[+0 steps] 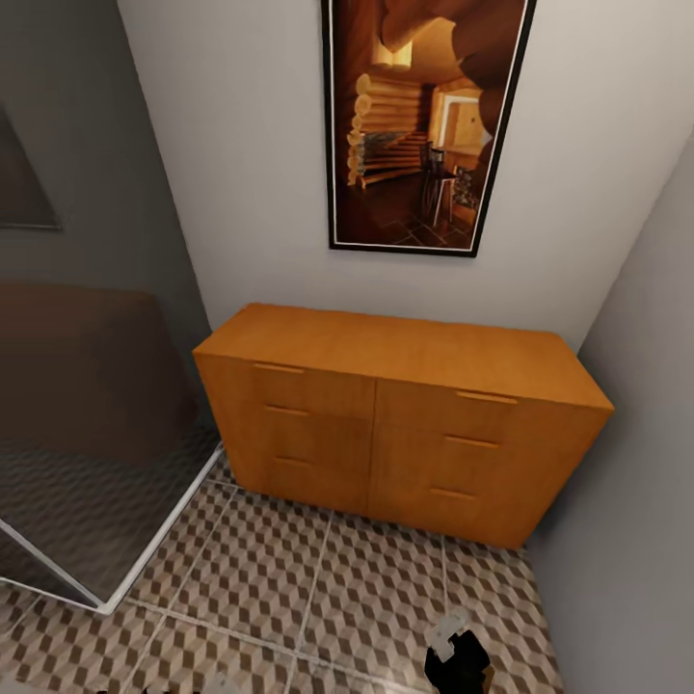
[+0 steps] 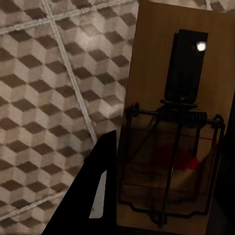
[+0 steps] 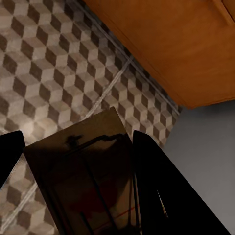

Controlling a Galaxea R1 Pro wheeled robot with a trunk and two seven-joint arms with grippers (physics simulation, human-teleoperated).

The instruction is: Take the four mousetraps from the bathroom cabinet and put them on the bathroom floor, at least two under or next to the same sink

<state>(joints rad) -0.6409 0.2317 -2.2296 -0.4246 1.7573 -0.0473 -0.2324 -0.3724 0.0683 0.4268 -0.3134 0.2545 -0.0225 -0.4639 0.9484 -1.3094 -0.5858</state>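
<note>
Cube-patterned brown, beige and white floor tiles (image 1: 318, 588) stretch ahead of me to the low, wide orange-brown wooden cabinet (image 1: 400, 419), drawers shut, under a framed log-cabin picture (image 1: 424, 125). My left gripper (image 2: 161, 191) is clamped on a wooden slab mousetrap with a wire spring (image 2: 178, 122), held above the tiles. My right gripper (image 3: 78, 161) looks closed on a second, shadowed mousetrap slab (image 3: 83, 171), near the cabinet's corner.
</note>
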